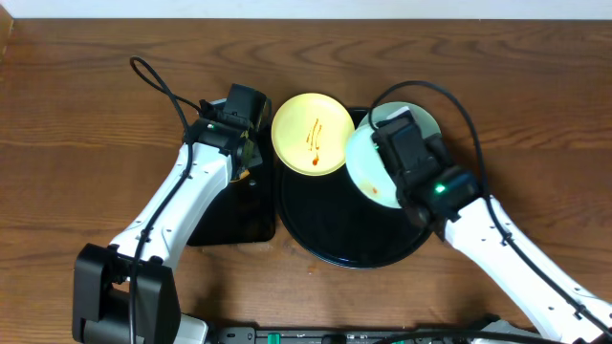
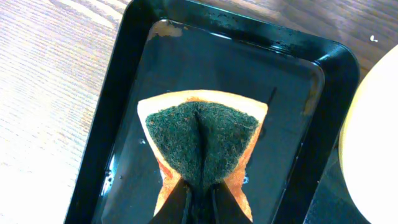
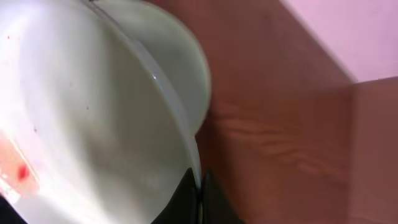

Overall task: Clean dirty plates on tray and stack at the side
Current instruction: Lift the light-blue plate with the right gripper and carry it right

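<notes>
- The left arm [image 1: 177,201] had smooth white tapered links and a boxy black base [image 1: 122,291].
- The right arm [image 1: 516,263] wore matching white shells, with a small green light [image 1: 440,188] on its black wrist.
- A thin black cable [image 1: 158,81] looped off the left arm, and a second cable [image 1: 459,100] curved above the right.
- The left gripper [image 2: 200,190] and right gripper [image 3: 198,186] had plain black fingers.

Wooden table [image 1: 76,115], round black tray [image 1: 325,225] on it, smaller rectangular black tray [image 1: 244,215] just beside.
</notes>
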Controlling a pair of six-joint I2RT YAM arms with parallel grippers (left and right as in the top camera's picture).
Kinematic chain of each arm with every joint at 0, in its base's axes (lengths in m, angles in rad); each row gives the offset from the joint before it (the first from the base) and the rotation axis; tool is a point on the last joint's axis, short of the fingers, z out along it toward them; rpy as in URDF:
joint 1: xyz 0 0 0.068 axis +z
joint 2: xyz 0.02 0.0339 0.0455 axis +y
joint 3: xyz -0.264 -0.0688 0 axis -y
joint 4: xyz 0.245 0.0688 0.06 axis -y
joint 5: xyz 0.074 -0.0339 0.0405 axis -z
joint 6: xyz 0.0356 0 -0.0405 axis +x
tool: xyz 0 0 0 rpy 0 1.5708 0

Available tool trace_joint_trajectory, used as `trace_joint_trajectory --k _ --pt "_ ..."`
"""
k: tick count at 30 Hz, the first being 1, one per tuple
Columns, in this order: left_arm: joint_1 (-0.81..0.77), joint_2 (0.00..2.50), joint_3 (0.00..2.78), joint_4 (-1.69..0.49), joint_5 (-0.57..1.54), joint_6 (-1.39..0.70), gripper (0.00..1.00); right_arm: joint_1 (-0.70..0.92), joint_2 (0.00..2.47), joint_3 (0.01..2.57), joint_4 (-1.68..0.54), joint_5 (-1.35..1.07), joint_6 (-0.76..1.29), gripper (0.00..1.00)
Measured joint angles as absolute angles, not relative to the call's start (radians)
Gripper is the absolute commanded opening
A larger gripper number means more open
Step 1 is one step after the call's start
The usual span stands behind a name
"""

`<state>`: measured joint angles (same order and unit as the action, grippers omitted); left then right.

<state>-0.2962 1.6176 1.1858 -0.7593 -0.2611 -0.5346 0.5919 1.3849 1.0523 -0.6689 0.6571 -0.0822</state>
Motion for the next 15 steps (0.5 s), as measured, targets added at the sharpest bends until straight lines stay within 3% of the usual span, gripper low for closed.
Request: trace_joint_trajectory --k 9,15 --pt "-0.296 1.618 1.186 -0.759 -0.261 -0.535 0.08 0.736 1.385 1.052 -0.63 0.845 -0.114 0.01" --pt "-0.296 1.618 1.186 -0.759 -0.261 -0.535 0.08 0.748 1.385 1.052 -0.625 0.944 -0.101 0.01"
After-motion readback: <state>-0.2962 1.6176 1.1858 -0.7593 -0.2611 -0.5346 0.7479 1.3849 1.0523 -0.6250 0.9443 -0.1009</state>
